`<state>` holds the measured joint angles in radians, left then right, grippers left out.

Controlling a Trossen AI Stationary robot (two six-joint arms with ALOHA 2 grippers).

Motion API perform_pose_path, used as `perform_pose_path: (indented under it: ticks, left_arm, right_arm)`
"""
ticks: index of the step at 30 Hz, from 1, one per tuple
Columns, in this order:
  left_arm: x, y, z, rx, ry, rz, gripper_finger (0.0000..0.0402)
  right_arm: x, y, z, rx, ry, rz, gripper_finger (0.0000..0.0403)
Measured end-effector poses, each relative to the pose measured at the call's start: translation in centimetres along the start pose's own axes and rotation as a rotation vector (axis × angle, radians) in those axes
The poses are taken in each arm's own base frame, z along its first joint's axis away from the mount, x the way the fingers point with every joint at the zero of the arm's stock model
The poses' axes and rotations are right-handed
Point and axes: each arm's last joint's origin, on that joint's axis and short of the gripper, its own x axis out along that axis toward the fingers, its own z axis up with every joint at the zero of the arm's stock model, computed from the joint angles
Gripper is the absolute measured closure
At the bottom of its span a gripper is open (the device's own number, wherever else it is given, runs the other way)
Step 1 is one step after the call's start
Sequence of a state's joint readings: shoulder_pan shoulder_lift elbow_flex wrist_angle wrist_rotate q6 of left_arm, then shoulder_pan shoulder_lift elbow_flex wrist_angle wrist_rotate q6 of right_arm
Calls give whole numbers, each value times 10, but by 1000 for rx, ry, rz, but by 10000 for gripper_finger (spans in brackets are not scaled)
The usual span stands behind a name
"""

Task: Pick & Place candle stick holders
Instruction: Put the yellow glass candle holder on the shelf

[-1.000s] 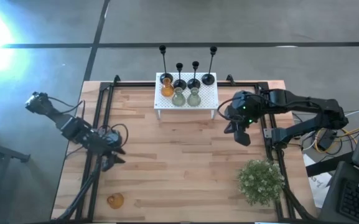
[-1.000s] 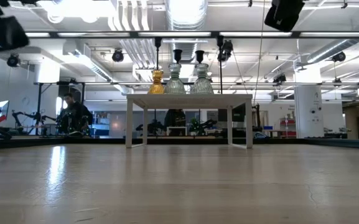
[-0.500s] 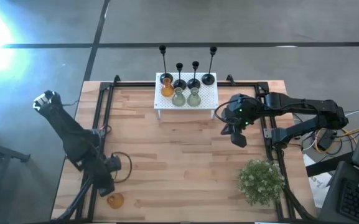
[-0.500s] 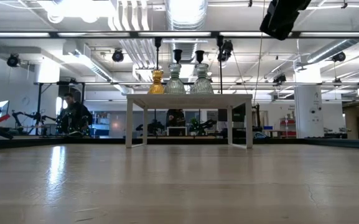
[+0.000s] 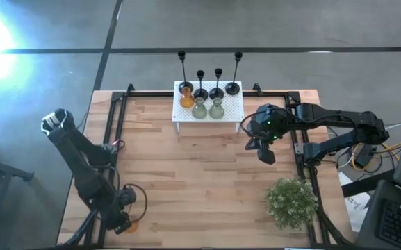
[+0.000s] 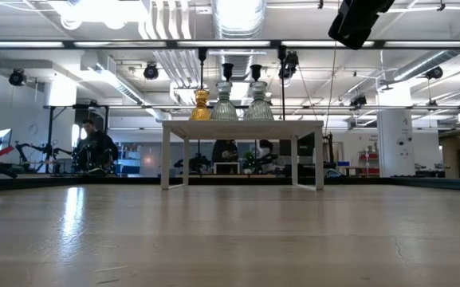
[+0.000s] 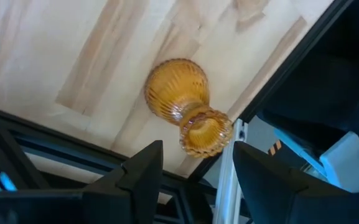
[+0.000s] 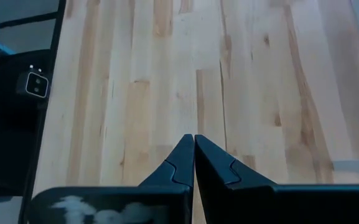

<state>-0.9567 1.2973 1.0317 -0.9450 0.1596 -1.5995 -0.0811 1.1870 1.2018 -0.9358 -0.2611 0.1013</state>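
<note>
An amber glass holder (image 7: 178,99) lies alone on its side on the table, near the near left corner; a sliver of it shows in the high view (image 5: 133,226). My left gripper (image 5: 122,218) hangs over it, open. In the left wrist view my left gripper (image 7: 196,152) has a finger on either side of the holder's top cup (image 7: 205,132), apart from it. Four black holders (image 5: 208,89), one amber (image 5: 186,99) and two pale green (image 5: 208,108) stand on the white rack (image 5: 231,107). My right gripper (image 5: 262,148) is shut and empty, right of the rack; its fingertips meet in the right wrist view (image 8: 194,140).
A bushy green plant (image 5: 291,201) stands at the near right. Black frame rails (image 5: 114,132) run along the table's left and right sides. In the low view the rack (image 6: 241,123) stands far off, and my right gripper (image 6: 357,20) hangs high. A person (image 6: 94,147) is in the room behind.
My left gripper has swung from the table's left middle toward the near edge and now hangs over the lone amber holder. The holder has stayed in place.
</note>
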Motion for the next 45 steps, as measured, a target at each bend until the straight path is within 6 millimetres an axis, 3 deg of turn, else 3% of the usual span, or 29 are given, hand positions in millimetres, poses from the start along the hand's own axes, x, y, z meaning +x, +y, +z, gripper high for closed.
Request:
perform_pose_path:
  ticks: [29,45]
  left_arm:
    - [34,-8,-4,3,-13,101,203]
    - [49,-4,-1,43,-60,73,203]
  right_arm:
    - [0,0,0,19,0,0,394]
    - [0,0,0,19,0,0,394]
